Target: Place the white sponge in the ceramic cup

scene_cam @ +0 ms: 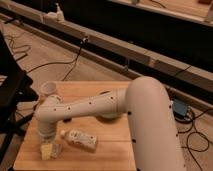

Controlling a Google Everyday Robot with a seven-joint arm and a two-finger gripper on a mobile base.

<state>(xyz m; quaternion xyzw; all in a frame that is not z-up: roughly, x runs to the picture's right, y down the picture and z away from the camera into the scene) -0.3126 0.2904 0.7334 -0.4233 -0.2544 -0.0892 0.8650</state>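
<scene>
**A:** Status entry, sponge-to-cup run. Landmark for all positions: the white bottle [81, 140] lying on its side on the wooden table [110, 150]. Where is the gripper?

**B:** The gripper [51, 148] is low over the table, just past the bottle's cap end, on the picture-left side. The arm [90, 106] reaches to it across the table, on the far side of the bottle.

**A:** Fingers?

**B:** Spread wide, not pinching anything. The white sponge [45, 150] lies at the gripper's tip, close beside the bottle's cap end and nearer the table's front edge. I cannot tell whether the fingers flank it or already touch it.

**A:** Target?

**B:** The ceramic cup [48, 89] stands upright, well beyond the bottle towards the table's far left corner. Nothing shows above its rim, and from this angle the inside cannot be seen.

**A:** Progress?

**B:** My judgement is that it is early. The approach to the sponge looks complete or nearly so. Left to do: close on the sponge, lift it, carry it over to the cup, and release. The sponge is on the table, so no part of the placing has been done.

**A:** Any writing to log?

**B:** The bottle carries a printed label with darker patches, but no word or brand can be read. No other text is visible.
</scene>
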